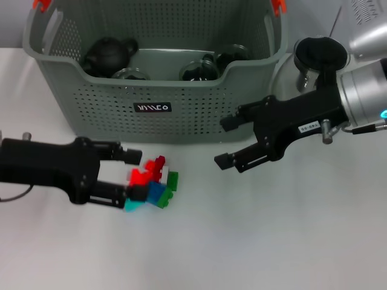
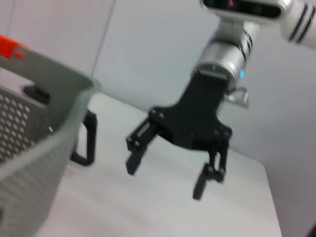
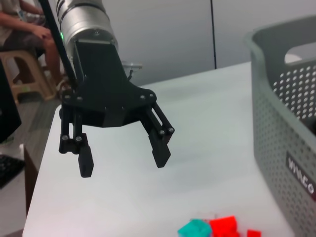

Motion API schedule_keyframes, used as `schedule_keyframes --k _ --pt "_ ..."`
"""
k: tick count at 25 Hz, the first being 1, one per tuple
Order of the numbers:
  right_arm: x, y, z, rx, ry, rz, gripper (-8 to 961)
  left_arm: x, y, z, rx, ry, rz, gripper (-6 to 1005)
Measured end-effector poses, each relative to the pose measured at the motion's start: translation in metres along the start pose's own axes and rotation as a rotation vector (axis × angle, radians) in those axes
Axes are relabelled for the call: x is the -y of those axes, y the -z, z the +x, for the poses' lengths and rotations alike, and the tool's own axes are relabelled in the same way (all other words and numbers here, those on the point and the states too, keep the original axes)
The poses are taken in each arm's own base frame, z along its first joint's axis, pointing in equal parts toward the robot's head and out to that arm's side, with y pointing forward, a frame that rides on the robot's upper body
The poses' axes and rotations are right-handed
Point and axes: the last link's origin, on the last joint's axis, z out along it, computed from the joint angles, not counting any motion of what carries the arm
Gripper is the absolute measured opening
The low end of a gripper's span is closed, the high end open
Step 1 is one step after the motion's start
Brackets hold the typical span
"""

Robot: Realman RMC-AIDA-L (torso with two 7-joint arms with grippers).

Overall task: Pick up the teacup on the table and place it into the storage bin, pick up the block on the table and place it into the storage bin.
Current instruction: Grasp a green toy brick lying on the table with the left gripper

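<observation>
On the table (image 1: pixel 272 241), block (image 1: pixel 152 183) lying diagonally, left gripper (image 1: pixel 130 174) open well above it

Head camera looking down, wrist cameras low, facing opposite grippers, apparently sharing the storage bin (image 1: pixel 181 115).

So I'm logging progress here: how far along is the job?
No teacup is left on the table; dark tea ware sits inside the storage bin, so that half looks done. The left gripper is open well above the block, a multicoloured cluster on the table, not yet lifted. The right gripper hangs open beside the bin. Left: lifting and binning the block.
</observation>
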Motion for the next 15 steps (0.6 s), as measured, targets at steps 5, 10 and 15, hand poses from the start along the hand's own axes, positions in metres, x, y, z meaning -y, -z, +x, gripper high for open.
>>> schedule_keyframes --k 5,10,15 --pt "-0.003 -0.009 0.001 -0.040 0.007 -0.016 881 -0.005 -0.010 -0.017 0.047 -0.044 -0.050 828" --pt "-0.005 -0.017 0.003 -0.109 0.017 -0.027 881 -0.010 -0.018 -0.026 0.059 -0.052 -0.084 828" --pt "-0.002 -0.028 -0.005 -0.231 0.037 -0.015 882 -0.011 -0.018 -0.033 0.040 -0.076 -0.064 828"
